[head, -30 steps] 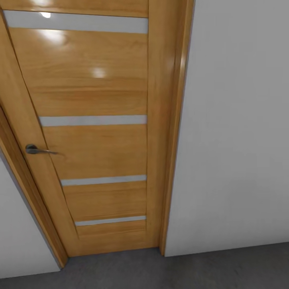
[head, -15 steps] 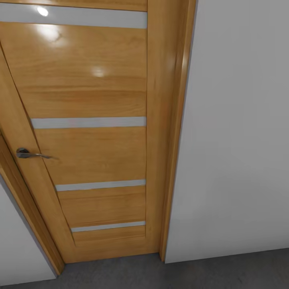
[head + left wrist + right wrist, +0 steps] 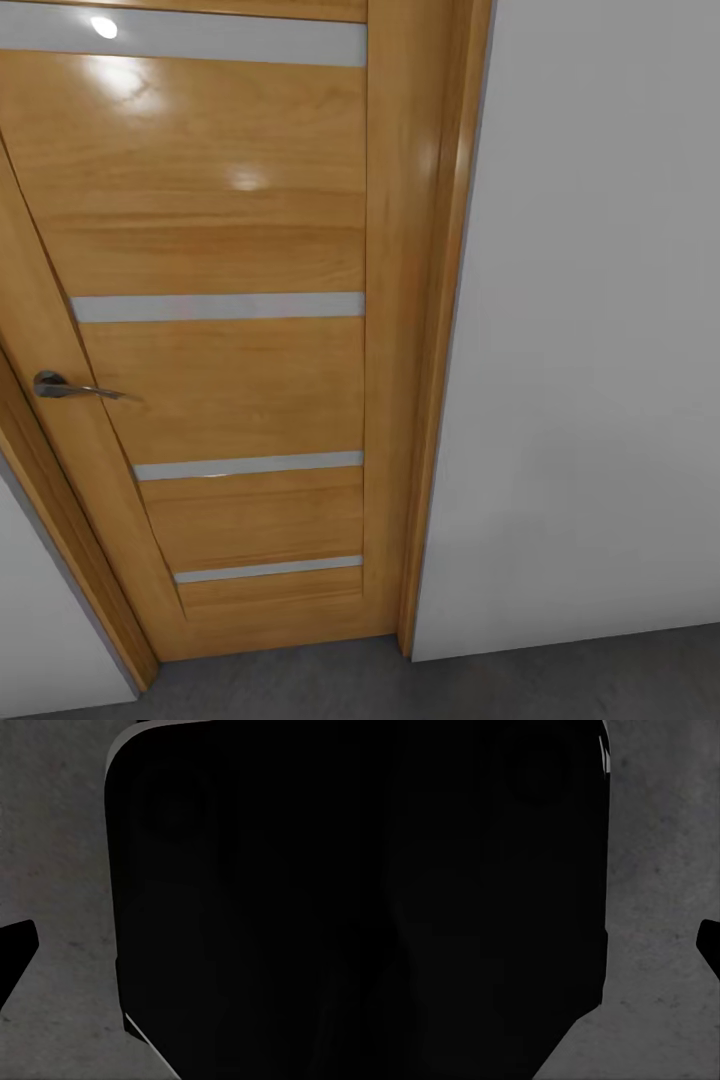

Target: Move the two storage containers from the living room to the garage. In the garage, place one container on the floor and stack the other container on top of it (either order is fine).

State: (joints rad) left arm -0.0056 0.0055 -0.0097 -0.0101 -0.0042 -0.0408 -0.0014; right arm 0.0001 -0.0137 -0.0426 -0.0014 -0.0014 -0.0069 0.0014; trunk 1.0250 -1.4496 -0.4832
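The two storage containers are out of view. In the head view I face a closed wooden door [image 3: 230, 380] set in a pale grey wall [image 3: 590, 330], with a strip of the dark grey speckled floor [image 3: 560, 680] below. One dark fingertip [image 3: 15, 960] of my left gripper shows at the picture's edge in the left wrist view, over the floor [image 3: 60, 870]. A dark fingertip [image 3: 711, 949] of my right gripper sits likewise at the edge of the right wrist view. Both fingertips stand far from mid-frame, and nothing is held between them.
The door has a metal lever handle [image 3: 65, 387], several horizontal frosted glass strips and a wood frame [image 3: 425, 400]. A black part of my own body [image 3: 240, 907] blocks much of the left wrist view, and the same black body [image 3: 480, 892] blocks much of the right wrist view.
The whole head view has shifted: the door now looks slightly larger and its handle sits further left and lower in the picture. Nothing in the scene itself has moved.
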